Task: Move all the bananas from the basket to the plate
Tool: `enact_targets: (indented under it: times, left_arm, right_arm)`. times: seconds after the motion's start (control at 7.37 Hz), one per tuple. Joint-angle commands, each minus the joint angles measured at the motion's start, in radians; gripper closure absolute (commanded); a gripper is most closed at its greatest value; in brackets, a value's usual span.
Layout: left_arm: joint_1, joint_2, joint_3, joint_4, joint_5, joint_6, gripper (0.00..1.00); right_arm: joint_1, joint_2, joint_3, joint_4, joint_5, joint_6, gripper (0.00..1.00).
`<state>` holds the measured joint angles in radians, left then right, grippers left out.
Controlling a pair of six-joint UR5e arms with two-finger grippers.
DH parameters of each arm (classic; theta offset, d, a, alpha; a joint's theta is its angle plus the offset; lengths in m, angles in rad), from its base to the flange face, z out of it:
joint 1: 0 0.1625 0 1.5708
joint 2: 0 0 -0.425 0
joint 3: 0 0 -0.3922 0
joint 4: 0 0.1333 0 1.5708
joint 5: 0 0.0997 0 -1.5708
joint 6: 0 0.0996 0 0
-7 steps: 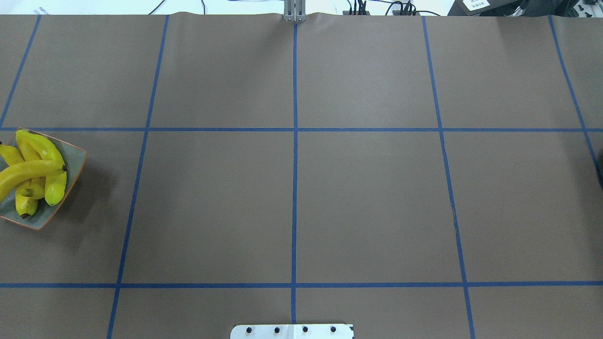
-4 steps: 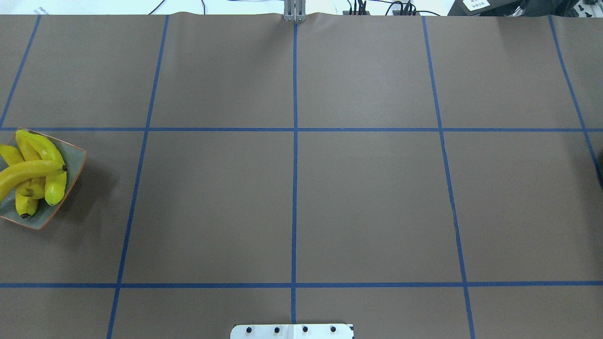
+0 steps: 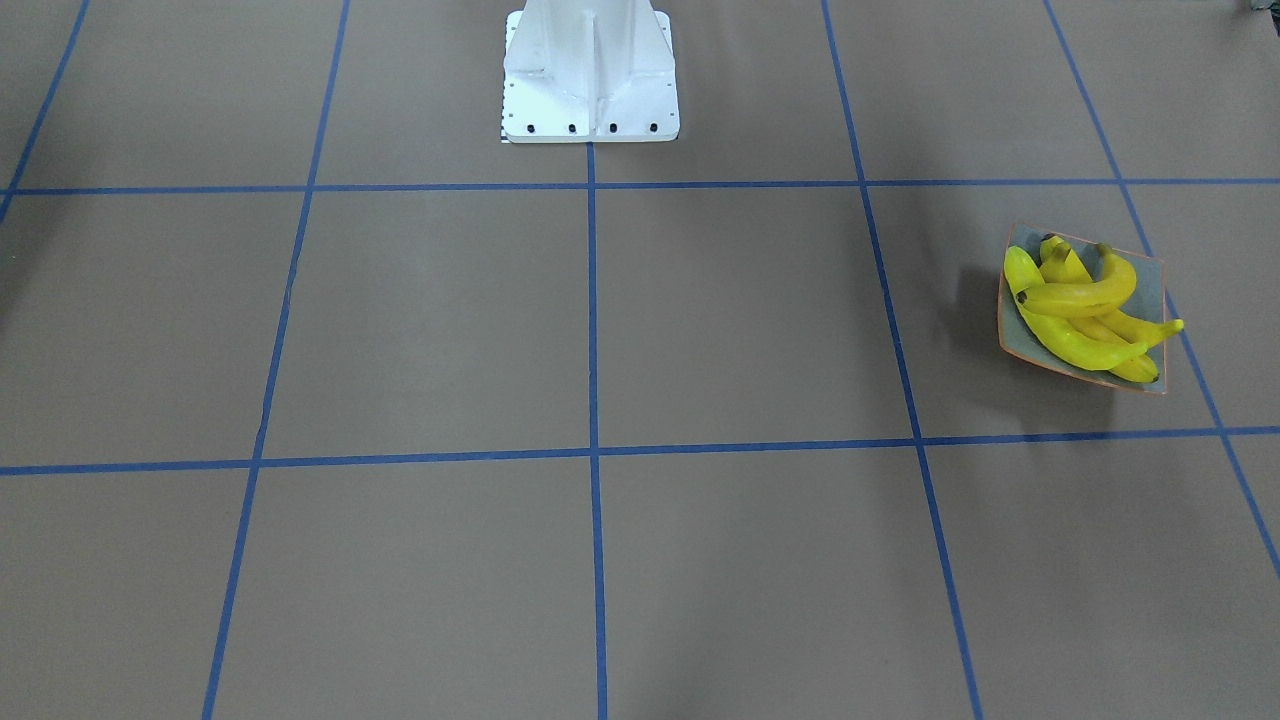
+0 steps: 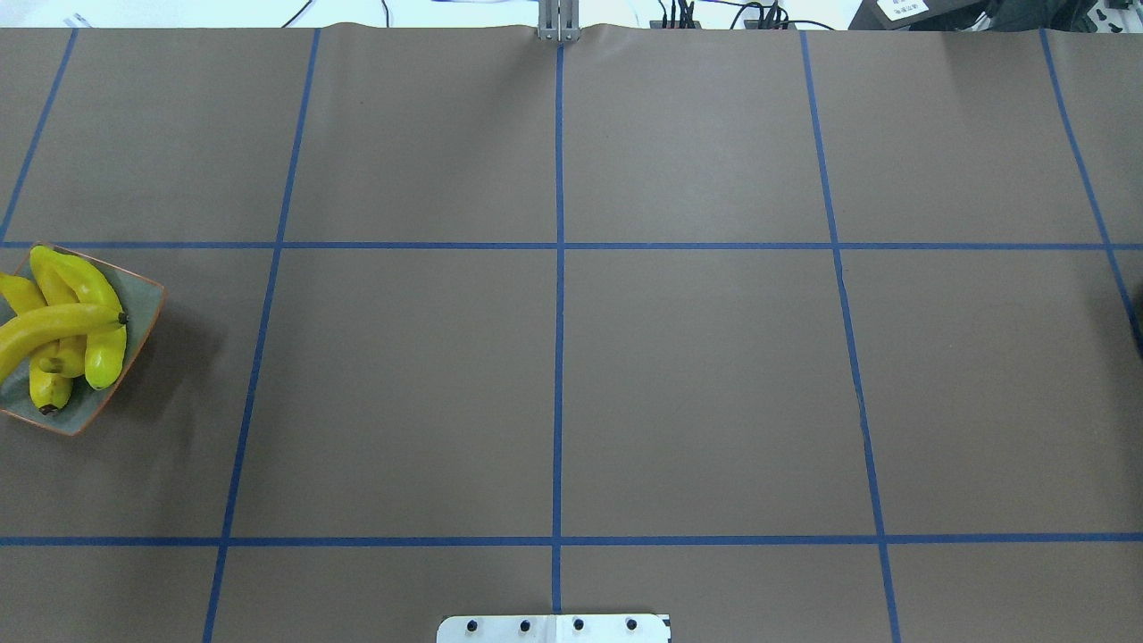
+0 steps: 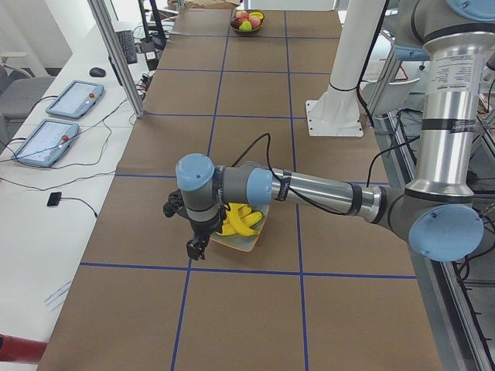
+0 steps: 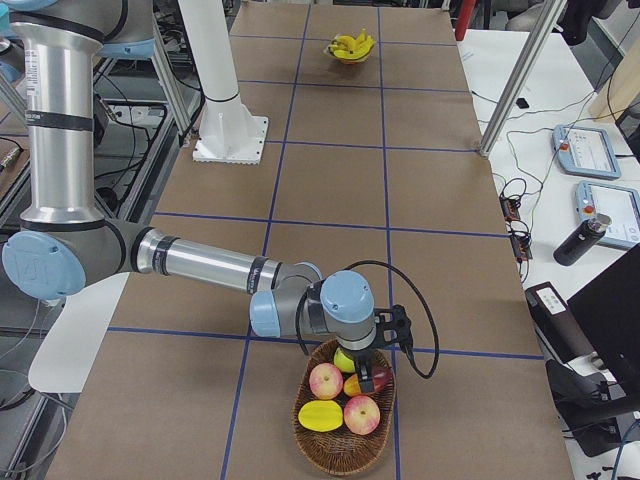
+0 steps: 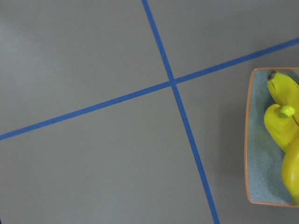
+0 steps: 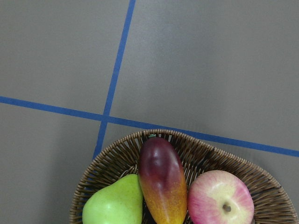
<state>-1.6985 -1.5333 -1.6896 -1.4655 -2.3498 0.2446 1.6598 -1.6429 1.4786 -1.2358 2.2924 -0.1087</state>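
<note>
four bananas (image 4: pixel 71 321) piled on plate (image 4: pixel 147 304); left tool (image 5: pixel 196 249) just beside plate, right tool (image 6: pixel 368 375) over fruit basket (image 6: pixel 338 456); both wide open.

Brown paper-covered table (image 4: pixel 696 393) with a blue tape grid (image 4: pixel 558 357). Green pear (image 8: pixel 114 205), red-yellow mango (image 8: pixel 162 182) and pink apple (image 8: pixel 220 198) sit touching side by side (mango in the middle). Dark bottle (image 6: pixel 578 240) stands on the white side desk (image 6: pixel 590 70).

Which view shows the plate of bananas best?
Exterior front-facing: whole plate and bananas, unobstructed. Overhead crops it at the edge; in exterior left the left arm partly covers it; exterior right shows it tiny; left wrist catches one side.
</note>
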Motion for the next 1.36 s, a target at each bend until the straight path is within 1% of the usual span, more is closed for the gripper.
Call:
enact_targets:
  times: [0.0,0.27,0.41,0.54,0.68,0.81,0.95,1.09,1.22]
  left_arm:
    - [-0.015,0.024,-0.013,-0.041,-0.013,-0.192,0.00]
    - [-0.013,0.030,-0.039,-0.041,-0.008,-0.188,0.00]
    - [-0.013,0.032,-0.010,-0.047,-0.014,-0.182,0.00]
    - [-0.015,0.032,-0.027,-0.047,-0.016,-0.177,0.00]
    - [-0.012,0.051,-0.027,-0.050,-0.008,-0.176,0.00]
    - [-0.012,0.056,-0.031,-0.065,-0.009,-0.176,0.00]
    - [-0.012,0.059,-0.032,-0.068,-0.009,-0.174,0.00]
    - [-0.012,0.062,-0.032,-0.070,-0.014,-0.174,0.00]
    - [-0.012,0.062,-0.032,-0.072,-0.014,-0.174,0.00]
  right_arm:
    - [-0.002,-0.020,0.000,-0.001,-0.013,0.003,0.00]
    - [0.000,-0.034,0.003,-0.001,-0.030,0.003,0.00]
    - [-0.011,-0.032,0.005,-0.004,-0.034,0.006,0.00]
    - [-0.041,-0.031,0.015,-0.039,-0.037,0.011,0.00]
    - [-0.049,-0.032,0.049,-0.089,-0.060,0.011,0.00]
    - [-0.057,-0.025,0.140,-0.249,-0.060,0.009,0.00]
    - [-0.057,-0.031,0.251,-0.384,-0.060,0.003,0.00]
    - [-0.058,-0.041,0.268,-0.402,-0.060,-0.002,0.00]
    - [-0.058,-0.040,0.259,-0.399,-0.054,0.010,0.00]
